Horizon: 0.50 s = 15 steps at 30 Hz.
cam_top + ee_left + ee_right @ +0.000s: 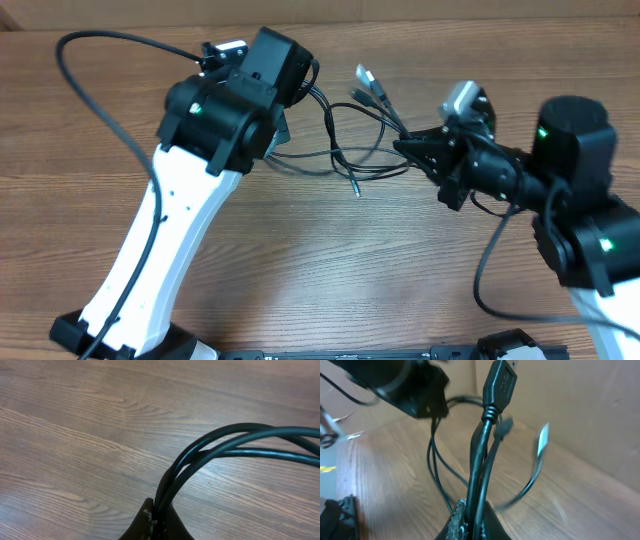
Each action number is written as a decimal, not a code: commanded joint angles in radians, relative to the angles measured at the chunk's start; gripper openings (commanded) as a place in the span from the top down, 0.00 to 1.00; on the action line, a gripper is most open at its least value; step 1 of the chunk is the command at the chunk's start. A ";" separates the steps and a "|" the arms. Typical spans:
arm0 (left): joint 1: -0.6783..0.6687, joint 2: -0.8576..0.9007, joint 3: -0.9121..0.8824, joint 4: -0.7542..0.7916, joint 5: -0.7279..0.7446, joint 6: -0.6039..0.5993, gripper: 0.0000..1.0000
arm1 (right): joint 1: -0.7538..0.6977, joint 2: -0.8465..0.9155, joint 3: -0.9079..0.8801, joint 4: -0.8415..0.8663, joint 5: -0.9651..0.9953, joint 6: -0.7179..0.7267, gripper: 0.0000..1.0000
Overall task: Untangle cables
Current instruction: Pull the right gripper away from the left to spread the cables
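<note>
Thin black cables (350, 150) hang in a tangle between my two grippers, above the wooden table. My left gripper (290, 125) is shut on one end of the bundle; in the left wrist view the cables (210, 455) arc up and right out of its shut jaws (159, 517). My right gripper (405, 145) is shut on the other end; in the right wrist view two cables (482, 455) rise from its jaws (474, 520), one ending in a black USB plug (500, 380). Metal-tipped plug ends (368, 85) stick out up and left of the right gripper. One loose plug end (355, 188) hangs down.
The wooden table (330, 260) fills the view. A thicker black arm cable (95, 90) loops at the left of the left arm. A cardboard wall (580, 405) stands behind the table in the right wrist view.
</note>
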 commanded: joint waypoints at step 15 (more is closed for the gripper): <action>0.037 0.208 -0.005 0.006 0.001 0.024 0.96 | -0.008 -0.088 0.046 0.006 0.061 0.055 0.96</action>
